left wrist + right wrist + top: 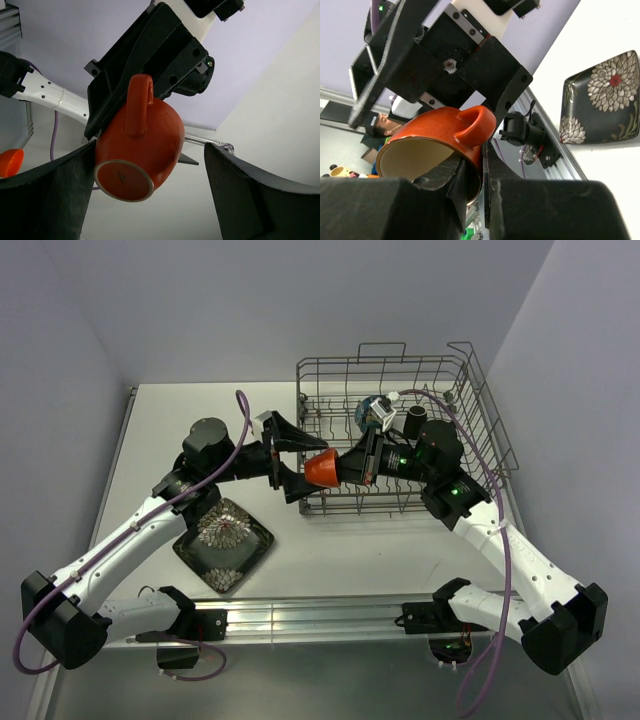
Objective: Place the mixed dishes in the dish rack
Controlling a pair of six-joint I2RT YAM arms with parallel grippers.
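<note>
**One orange cup between my two tools**

My right tool (347, 468) is clamped on the wall of the small orange cup (322, 469). In the right wrist view one finger sits inside the cream-lined mouth and the other presses on the outside, just beside the handle. The cup lies on its side, with its mouth toward my right wrist and its base toward my left.

My left tool (300, 466) is spread wide, with one of its two fingers (260, 200) on either side of the cup. It has hold of nothing. In the left wrist view the cup's base lies close against the left-hand finger, but I cannot tell whether they touch. The other finger is well apart from the cup.

From above, the cup sits at the near left edge of the dish rack (480, 390), where my two tools meet. I count one rack, a grey wire basket on the far right part of the table (180, 405).

Two things show inside the rack. One is a small dark cup (413, 420) toward the far side. The other is a blue round thing (375, 412) just left of it, too small for me to tell what it is.

One dark square plate (223, 543) with a silvery flower pattern lies flat on the table at near left, partly under my left arm and well apart from the rack.
</note>
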